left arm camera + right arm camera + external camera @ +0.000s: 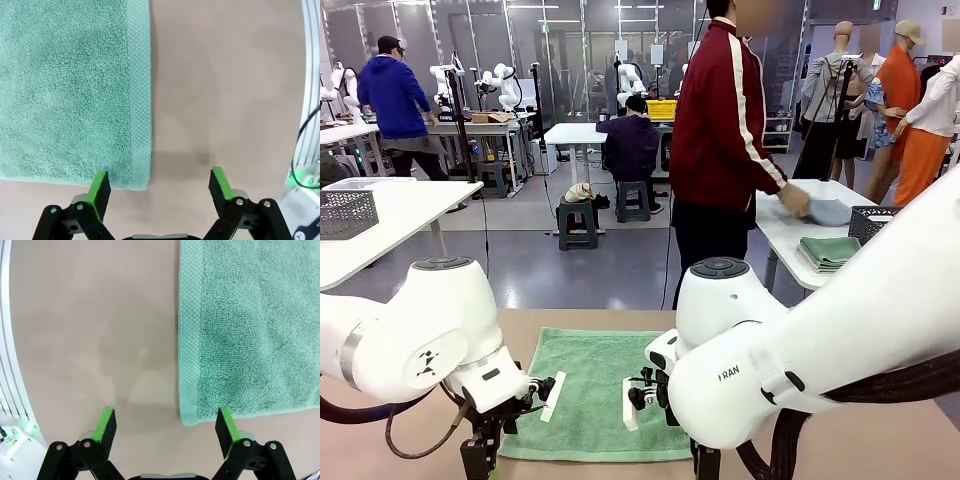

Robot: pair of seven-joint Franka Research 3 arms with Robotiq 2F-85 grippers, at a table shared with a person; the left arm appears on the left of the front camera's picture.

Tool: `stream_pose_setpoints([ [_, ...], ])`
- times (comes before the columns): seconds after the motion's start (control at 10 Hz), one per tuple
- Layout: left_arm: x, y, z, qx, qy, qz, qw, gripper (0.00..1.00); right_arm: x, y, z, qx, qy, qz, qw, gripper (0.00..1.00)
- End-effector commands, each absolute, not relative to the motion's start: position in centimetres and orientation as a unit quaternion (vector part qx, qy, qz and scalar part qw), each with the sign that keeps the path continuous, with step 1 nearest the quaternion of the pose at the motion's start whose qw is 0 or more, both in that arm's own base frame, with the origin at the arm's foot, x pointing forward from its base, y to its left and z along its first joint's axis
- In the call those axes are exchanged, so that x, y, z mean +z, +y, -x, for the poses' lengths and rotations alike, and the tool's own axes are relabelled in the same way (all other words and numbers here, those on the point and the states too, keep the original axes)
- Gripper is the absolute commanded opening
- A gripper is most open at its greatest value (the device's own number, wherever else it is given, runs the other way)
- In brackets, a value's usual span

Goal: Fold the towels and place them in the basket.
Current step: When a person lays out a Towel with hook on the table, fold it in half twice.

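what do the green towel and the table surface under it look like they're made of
Sea-green rectangular towel: terry cloth, probably cotton, soft and matte; fuzzy looped pile with a flatter woven band along its edges.
Tan tabletop: smooth, matte, no grain or sheen; perhaps laminate or a mat, the look leaves it open.

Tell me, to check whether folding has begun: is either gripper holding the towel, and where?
Nothing is held. The left gripper and right gripper are open, each poised at a near corner of the green towel.
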State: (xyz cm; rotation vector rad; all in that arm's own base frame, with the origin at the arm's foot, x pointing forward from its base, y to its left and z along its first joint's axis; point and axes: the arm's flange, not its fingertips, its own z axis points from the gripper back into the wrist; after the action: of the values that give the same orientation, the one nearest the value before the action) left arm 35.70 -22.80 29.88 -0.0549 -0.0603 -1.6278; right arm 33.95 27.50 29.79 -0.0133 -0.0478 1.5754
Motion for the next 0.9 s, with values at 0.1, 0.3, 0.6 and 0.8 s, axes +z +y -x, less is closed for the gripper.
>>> stream_pose_setpoints([
  [0.1,29.3,-22.77,-36.51,-0.728,-0.054,0.034,0.683,1.0,29.32,27.78,-34.38,0.703,-0.01,0.006,0.711,1.0],
  [0.3,29.21,-22.88,-36.61,-0.728,-0.054,0.035,0.683,1.0,29.2,27.79,-34.43,0.702,-0.006,0.006,0.712,1.0],
  [0.6,28.99,-22.69,-36.7,-0.73,-0.056,0.035,0.681,1.0,28.87,27.78,-34.62,0.702,-0.01,0.002,0.712,1.0],
  [0.8,28.97,-22.8,-36.71,-0.73,-0.054,0.035,0.68,1.0,28.71,27.78,-34.77,0.701,-0.008,0.0,0.713,1.0],
])
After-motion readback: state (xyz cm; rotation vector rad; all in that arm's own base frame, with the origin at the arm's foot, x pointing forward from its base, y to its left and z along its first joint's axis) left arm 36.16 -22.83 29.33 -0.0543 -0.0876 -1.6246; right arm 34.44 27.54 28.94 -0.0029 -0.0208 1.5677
